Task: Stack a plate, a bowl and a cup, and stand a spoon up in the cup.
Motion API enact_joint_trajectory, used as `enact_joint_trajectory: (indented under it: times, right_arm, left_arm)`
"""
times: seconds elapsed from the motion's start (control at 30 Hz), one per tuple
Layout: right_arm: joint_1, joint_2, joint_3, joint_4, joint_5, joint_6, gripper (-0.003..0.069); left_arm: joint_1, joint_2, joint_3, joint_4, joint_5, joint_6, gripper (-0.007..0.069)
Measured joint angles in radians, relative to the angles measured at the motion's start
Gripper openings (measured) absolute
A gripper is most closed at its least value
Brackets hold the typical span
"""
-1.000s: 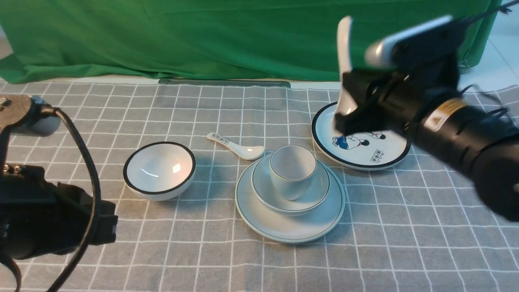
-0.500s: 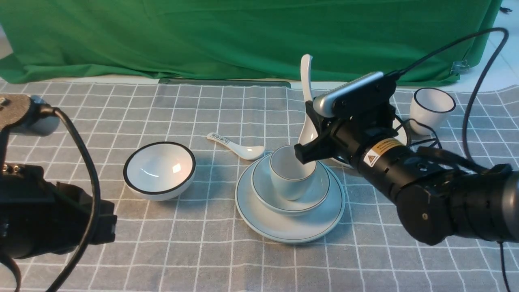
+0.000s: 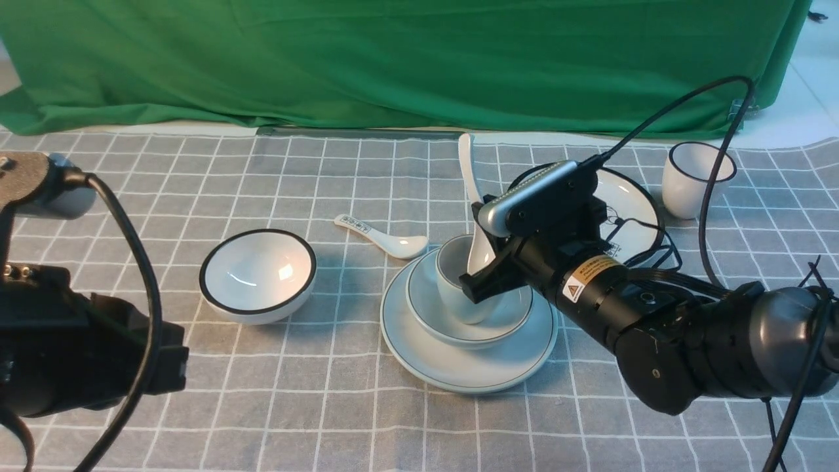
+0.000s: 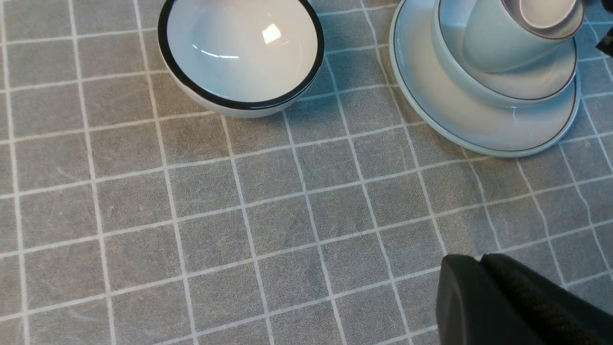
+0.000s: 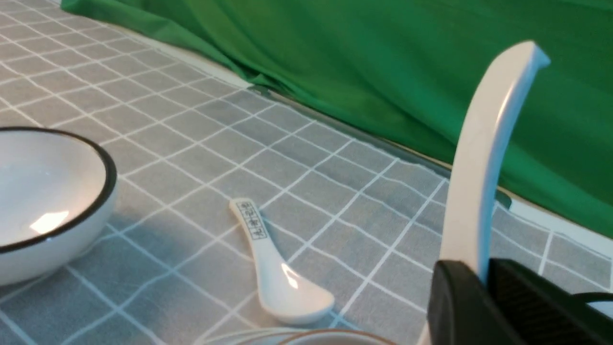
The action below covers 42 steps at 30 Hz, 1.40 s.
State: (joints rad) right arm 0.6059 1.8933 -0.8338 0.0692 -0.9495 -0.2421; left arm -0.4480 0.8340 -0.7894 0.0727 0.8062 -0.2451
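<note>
The plate (image 3: 468,367) lies at the table's middle with the bowl (image 3: 452,328) on it and the cup (image 3: 452,292) standing in the bowl. My right gripper (image 3: 482,272) is shut on the plain white spoon (image 3: 467,167), which stands nearly upright, scoop end down inside the cup. In the right wrist view its handle (image 5: 483,158) rises from between the jaws of the right gripper (image 5: 481,273). My left gripper (image 4: 479,261) is shut on nothing, high over bare cloth at the table's left front.
A black-rimmed white bowl (image 3: 257,275) sits left of the stack. A spoon with a printed handle (image 3: 383,237) lies between them. Behind my right arm are a cartoon plate (image 3: 629,203) and a black-rimmed cup (image 3: 696,178). Green cloth closes the far edge.
My right arm has come down and to the left with the spoon, from above the cartoon plate to the cup. The scoop end now sits inside the cup. The left arm has not moved.
</note>
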Motion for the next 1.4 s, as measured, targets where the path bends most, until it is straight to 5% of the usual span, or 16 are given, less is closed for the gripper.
enact_joint_trajectory:
  times: [0.33,0.67,0.97,1.27,1.4]
  right_arm:
    - [0.0,0.025,0.0,-0.003,-0.007,0.0,0.0129]
    - [0.037,0.025,0.0,-0.006,-0.012,0.0,0.0274]
    - [0.048,-0.001,0.012,0.005,-0.013,-0.072,0.0284]
    - [0.048,-0.257,0.05,0.224,0.344,-0.362,0.0285]
    - [0.048,-0.385,0.051,0.234,0.545,-0.384,0.0271]
  left_arm:
    - [0.0,0.0,0.0,0.0,0.0,0.0,0.0009]
    - [0.0,0.0,0.0,0.0,0.0,0.0,0.0009]
    - [0.0,0.0,0.0,0.001,0.004,-0.004,0.0009]
    - [0.0,0.0,0.0,0.002,0.032,-0.004,0.0009]
    - [0.0,0.0,0.0,0.003,0.032,-0.004,0.0009]
